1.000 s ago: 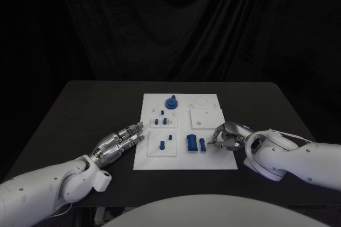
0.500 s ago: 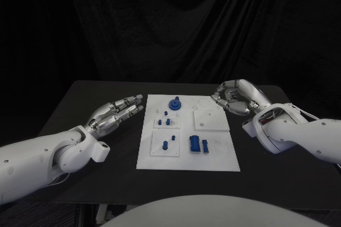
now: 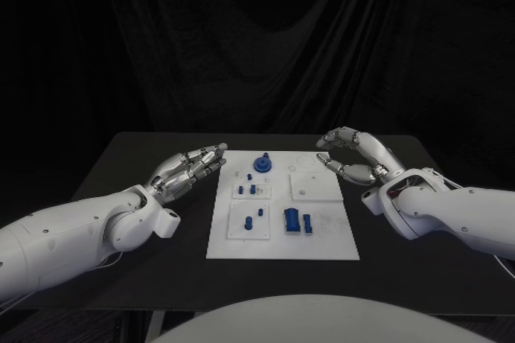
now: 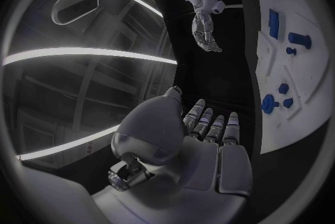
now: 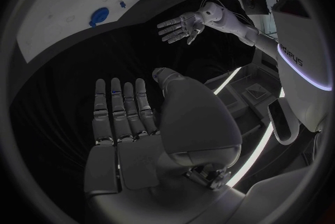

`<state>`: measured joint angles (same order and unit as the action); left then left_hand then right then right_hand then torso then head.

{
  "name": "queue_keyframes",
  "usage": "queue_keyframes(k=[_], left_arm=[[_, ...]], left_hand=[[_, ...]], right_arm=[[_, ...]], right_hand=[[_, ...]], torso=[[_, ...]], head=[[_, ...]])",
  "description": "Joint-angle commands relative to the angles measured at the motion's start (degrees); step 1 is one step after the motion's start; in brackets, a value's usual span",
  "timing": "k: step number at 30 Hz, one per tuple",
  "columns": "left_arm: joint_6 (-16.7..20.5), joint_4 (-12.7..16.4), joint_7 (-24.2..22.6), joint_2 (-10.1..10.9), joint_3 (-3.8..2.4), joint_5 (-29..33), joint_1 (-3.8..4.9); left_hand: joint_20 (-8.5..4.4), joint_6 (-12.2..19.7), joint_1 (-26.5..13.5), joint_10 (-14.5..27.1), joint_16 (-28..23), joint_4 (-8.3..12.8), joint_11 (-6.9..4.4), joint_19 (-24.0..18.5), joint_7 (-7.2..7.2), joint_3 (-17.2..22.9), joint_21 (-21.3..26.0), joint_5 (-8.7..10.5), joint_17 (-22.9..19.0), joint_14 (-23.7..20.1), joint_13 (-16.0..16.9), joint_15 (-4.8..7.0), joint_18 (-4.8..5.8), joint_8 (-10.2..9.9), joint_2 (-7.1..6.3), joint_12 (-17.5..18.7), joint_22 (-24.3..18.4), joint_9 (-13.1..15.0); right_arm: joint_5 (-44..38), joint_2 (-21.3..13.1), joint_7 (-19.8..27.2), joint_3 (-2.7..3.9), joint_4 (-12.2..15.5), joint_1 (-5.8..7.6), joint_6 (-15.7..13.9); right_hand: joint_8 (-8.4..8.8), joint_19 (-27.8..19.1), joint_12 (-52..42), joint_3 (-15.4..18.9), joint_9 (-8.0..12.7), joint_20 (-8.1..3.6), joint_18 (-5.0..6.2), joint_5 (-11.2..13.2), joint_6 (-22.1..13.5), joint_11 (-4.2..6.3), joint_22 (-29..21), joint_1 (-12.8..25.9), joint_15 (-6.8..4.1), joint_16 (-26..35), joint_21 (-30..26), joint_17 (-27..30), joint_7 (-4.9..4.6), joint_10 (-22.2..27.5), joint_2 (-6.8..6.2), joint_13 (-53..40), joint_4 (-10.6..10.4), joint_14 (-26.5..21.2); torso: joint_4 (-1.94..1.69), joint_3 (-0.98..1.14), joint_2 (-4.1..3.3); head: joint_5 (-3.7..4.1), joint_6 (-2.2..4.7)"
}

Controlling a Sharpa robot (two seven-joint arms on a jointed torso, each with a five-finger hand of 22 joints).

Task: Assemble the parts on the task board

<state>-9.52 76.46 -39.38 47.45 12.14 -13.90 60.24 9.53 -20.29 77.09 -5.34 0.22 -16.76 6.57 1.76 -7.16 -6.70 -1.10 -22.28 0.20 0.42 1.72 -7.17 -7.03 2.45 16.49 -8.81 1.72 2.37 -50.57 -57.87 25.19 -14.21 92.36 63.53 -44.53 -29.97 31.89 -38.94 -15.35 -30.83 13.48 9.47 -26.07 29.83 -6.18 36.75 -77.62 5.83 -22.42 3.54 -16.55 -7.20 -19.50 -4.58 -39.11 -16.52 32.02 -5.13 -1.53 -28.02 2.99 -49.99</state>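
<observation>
Both hands raised off the table, flanking the task board at table centre. Left hand at about nine o'clock of the board's far end, fingers straight and slightly apart, holding nothing. Right hand at about two o'clock of the board, fingers spread and gently curved, also empty.

On the board: blue parts near five o'clock, small pegs left of centre, a round-based part at twelve o'clock.

Likely risks: descending from this height with wide fingers, knocking neighbouring pegs or nudging the board; pinching the paired blue pieces together instead of one.

Hard to tell: whether the pegs are seated or loose; shapes of the sockets in the white insets; fisheye bending of board edges in both wrist views
</observation>
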Motion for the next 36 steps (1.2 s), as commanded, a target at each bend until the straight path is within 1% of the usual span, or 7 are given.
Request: queue_keyframes(k=[1,2,8,9,10,25,36], left_arm=[[-1.49,-0.94,-11.13,-0.58,-0.05,0.26,-0.80],[-0.11,-0.40,0.01,-0.24,0.00,0.00,-0.34],[2.39,0.24,0.45,-0.36,-0.56,0.65,-0.33],[3.20,0.45,0.60,-0.40,-0.74,0.85,-0.33],[4.62,0.82,0.85,-0.46,-1.06,1.22,-0.32],[29.36,7.22,5.26,-1.62,-6.66,7.62,-0.20],[48.19,12.08,8.62,-2.50,-10.91,12.49,-0.10]], left_hand=[[0.76,-0.17,2.35,-0.10,-0.11,0.18,-0.26,-0.05,0.26,-0.12,-0.01,-0.98,-0.10,-0.17,-0.06,0.09,-0.22,-0.08,-0.06,0.42,-0.12,-0.01],[-2.49,6.09,-21.88,5.34,-0.22,5.03,-1.97,-1.76,2.15,2.01,1.10,6.17,-0.20,-0.42,-1.72,2.15,2.11,-2.45,-4.96,2.81,-1.72,-2.37],[-3.55,8.54,-31.47,5.34,-0.22,7.17,-6.57,-1.76,7.16,6.70,1.10,8.94,-0.20,-0.42,-1.72,2.89,2.12,-2.45,-7.00,3.92,-1.72,-2.37],[-3.82,9.03,-33.46,5.34,-0.22,7.59,-6.57,-1.76,7.16,6.70,1.10,9.52,-0.20,-0.42,-1.72,3.04,2.63,-2.45,-7.42,4.19,-1.72,-2.37],[-4.03,9.64,-35.79,5.34,-0.22,8.12,-6.57,-1.76,7.16,6.70,1.10,10.19,-0.20,-0.42,-1.72,7.17,2.74,-2.45,-7.90,4.39,-1.72,-2.37],[-9.53,14.32,-54.33,5.34,-0.22,11.92,-6.57,-1.76,7.16,6.70,1.10,15.62,-0.20,-0.42,-1.72,7.17,7.03,-2.45,-11.73,8.81,-1.72,-2.37],[-9.53,20.29,-62.43,5.34,-0.22,16.76,-6.57,-1.76,7.16,6.70,1.10,18.00,-0.20,-0.42,-1.72,7.17,7.03,-2.45,-16.49,8.81,-1.72,-2.37]], right_arm=[[2.64,0.52,5.92,0.03,-1.30,-1.05,3.66],[0.37,0.25,0.86,0.00,-0.54,-0.49,0.45],[2.87,0.89,1.05,0.70,-0.63,-0.63,0.45],[3.68,1.10,1.11,0.93,-0.66,-0.68,0.45],[5.10,1.47,1.22,1.34,-0.71,-0.76,0.45],[29.84,7.84,3.06,8.34,-1.64,-2.18,0.43],[47.09,12.28,4.34,13.23,-2.28,-3.17,0.42]], right_hand=[[-1.92,-1.97,-2.36,0.65,0.82,0.20,0.92,0.20,-2.22,0.40,-3.57,-1.16,-0.05,0.05,0.01,0.71,-0.02,3.64,0.20,0.49,-0.03,-2.90],[8.10,-10.47,10.59,4.82,9.63,-3.93,-2.55,7.82,-10.02,2.06,-12.71,22.81,-1.78,6.73,-3.54,5.30,2.16,7.60,4.58,11.95,4.97,-10.98],[11.68,-14.91,15.25,7.07,13.79,-5.71,-3.01,11.30,-14.17,6.18,-18.01,32.63,-5.83,9.61,-3.54,7.55,3.07,10.56,4.58,17.16,7.03,-15.56],[12.43,-15.63,16.23,7.43,14.50,-6.02,-3.56,11.91,-14.82,6.18,-18.79,34.48,-5.83,10.15,-3.54,7.92,7.20,10.92,4.58,18.07,7.40,-16.22],[13.37,-16.49,17.44,7.89,15.37,-6.43,-3.56,12.67,-15.61,6.18,-19.75,36.79,-5.83,10.81,-3.54,8.39,7.20,11.35,4.58,19.20,7.86,-17.09],[20.88,-23.39,27.17,15.35,22.36,-13.48,-5.42,18.71,-22.03,6.18,-27.44,55.22,-5.83,16.06,-3.54,12.08,7.20,14.87,4.58,28.19,11.57,-23.82],[24.14,-26.46,31.38,15.35,25.39,-13.48,-9.47,21.34,-24.78,6.18,-30.77,63.22,-5.83,18.30,-3.54,16.55,7.20,19.50,4.58,32.11,16.52,-26.73]], torso=[[0.59,0.39,0.55],[0.12,0.10,0.17],[0.52,0.21,-0.10],[0.65,0.25,-0.18],[0.88,0.32,-0.34],[4.41,1.32,-2.68],[5.13,1.53,-3.16]], head=[[-0.18,-0.01],[-0.02,0.01],[-0.26,1.26],[-0.34,1.66],[-0.47,2.37],[-2.56,13.36],[-2.99,15.62]])
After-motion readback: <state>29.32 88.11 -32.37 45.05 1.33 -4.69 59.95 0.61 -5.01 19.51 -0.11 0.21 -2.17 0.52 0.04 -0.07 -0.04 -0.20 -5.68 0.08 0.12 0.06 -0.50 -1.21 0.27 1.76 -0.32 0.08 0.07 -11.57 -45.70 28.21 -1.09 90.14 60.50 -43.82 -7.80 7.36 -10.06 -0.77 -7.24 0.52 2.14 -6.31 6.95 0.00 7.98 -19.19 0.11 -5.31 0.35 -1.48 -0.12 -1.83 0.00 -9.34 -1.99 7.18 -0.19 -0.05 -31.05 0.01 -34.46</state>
